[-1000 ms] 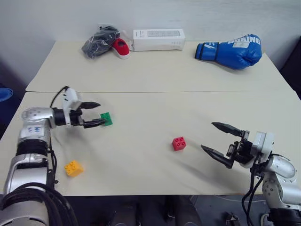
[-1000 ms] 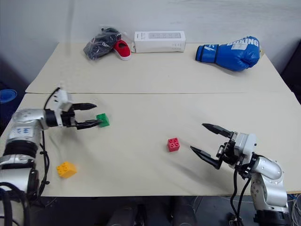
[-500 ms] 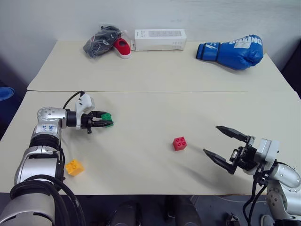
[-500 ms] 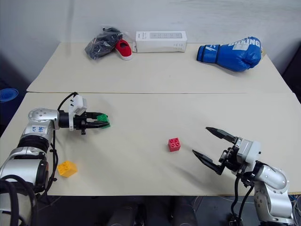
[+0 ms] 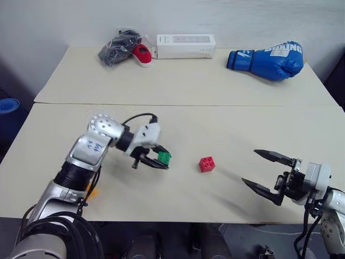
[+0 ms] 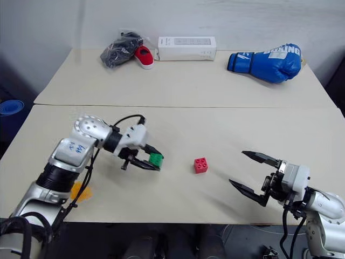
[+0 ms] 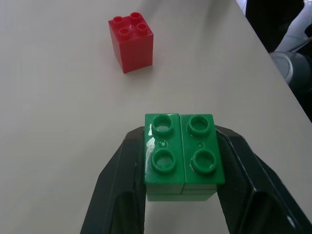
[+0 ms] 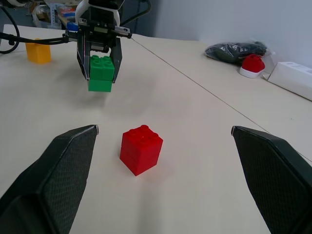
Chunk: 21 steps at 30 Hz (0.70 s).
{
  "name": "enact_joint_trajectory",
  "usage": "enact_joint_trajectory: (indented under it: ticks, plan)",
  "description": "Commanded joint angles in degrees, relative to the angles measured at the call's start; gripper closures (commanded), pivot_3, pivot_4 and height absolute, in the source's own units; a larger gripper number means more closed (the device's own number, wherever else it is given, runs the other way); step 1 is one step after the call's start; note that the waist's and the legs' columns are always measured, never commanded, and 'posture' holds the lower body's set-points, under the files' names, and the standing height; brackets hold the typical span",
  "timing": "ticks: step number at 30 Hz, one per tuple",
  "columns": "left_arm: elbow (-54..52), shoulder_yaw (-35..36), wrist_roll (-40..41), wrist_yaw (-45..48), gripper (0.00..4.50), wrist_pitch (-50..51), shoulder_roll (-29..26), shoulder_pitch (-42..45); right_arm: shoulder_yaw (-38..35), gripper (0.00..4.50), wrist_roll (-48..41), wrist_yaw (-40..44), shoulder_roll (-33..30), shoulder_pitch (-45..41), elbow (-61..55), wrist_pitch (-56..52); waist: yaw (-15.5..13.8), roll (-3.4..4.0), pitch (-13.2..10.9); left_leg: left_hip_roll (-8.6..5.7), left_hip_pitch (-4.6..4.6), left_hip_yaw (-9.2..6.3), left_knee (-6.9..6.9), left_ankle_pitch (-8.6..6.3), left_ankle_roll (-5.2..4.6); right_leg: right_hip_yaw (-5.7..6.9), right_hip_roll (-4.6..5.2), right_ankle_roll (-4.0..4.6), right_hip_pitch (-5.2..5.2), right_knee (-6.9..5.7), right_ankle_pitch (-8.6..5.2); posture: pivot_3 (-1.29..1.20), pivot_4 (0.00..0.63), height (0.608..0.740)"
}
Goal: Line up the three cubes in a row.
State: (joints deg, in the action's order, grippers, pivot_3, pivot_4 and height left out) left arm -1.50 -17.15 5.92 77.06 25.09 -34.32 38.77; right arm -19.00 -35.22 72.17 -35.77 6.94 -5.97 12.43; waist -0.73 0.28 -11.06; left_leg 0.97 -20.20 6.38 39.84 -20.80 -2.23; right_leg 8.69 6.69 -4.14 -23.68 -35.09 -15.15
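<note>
- Three cubes counted: one green cube [image 5: 162,157], one red cube [image 5: 206,163], one yellow-orange cube [image 8: 38,51].
- Two grippers counted, one per arm.
- Left gripper [image 5: 154,161] clamped tight on the green cube, fingers pressing its two opposite sides, studs facing up in the left wrist view.
- Green cube carried just above the table [image 5: 178,81], near the red cube, on its left side in the head views.
- Right gripper [image 5: 267,174] spread wide and empty, apart from the red cube, on its right side and nearer the front edge.
- Red cube standing upright on the table, untouched, between the two grippers.
- From the right wrist view: yellow-orange cube plain to see, resting on the table well beyond the red cube and past the left gripper.
- From the head views: same cube mostly hidden behind the left arm, merely an orange patch [image 6: 81,190] beside it, far left of the red cube.
- From the left wrist view: four studs on the green cube and four on the red cube [image 7: 130,42], close up.
- Along the far edge, well behind the red cube: one blue boxing glove [image 5: 267,59], one white box [image 5: 185,46], one red shoe [image 5: 141,54], one dark bundle [image 5: 117,46] touching the shoe.
</note>
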Motion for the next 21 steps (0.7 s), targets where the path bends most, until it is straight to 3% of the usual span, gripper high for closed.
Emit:
enact_joint_trajectory:
  ticks: [1,11,19,21]
  plan:
    - [-1.45,-1.15,-2.72,-5.32,3.02,-1.98,0.88,-1.13,-0.87,0.00,-0.39,1.49,-0.60,-0.55,0.55,1.58,-0.23,0.00,0.00,0.00,0.01,-0.01,0.01,0.00,0.00,0.00,0.01,0.00,0.01,0.00,0.00,0.00,0.150,0.740]
    - [2.47,-3.39,-2.73,-9.07,3.02,-2.68,3.93,-2.68,0.81,0.00,0.57,4.35,-1.09,-0.59,-0.07,1.69,-0.77,0.00,0.00,-0.03,-0.04,-0.11,0.13,-0.04,-0.06,0.10,0.10,0.00,0.07,0.01,0.00,0.00,0.150,0.740]
    - [1.13,1.86,2.31,-6.86,0.45,-4.38,2.67,-1.44,1.20,0.00,0.55,3.61,-1.69,-2.51,-1.10,-0.14,-0.67,0.00,0.00,-0.02,-0.04,-0.15,0.16,-0.04,-0.06,0.14,0.11,0.00,0.10,0.01,0.00,0.00,0.150,0.740]
    - [0.20,4.91,5.67,-4.43,0.03,-5.27,1.22,-0.89,1.55,0.00,0.59,3.44,-1.78,-3.30,-1.40,-0.89,-0.63,0.00,0.00,-0.01,-0.06,-0.17,0.17,-0.04,-0.06,0.17,0.40,0.00,0.09,0.01,0.00,0.00,0.150,0.740]
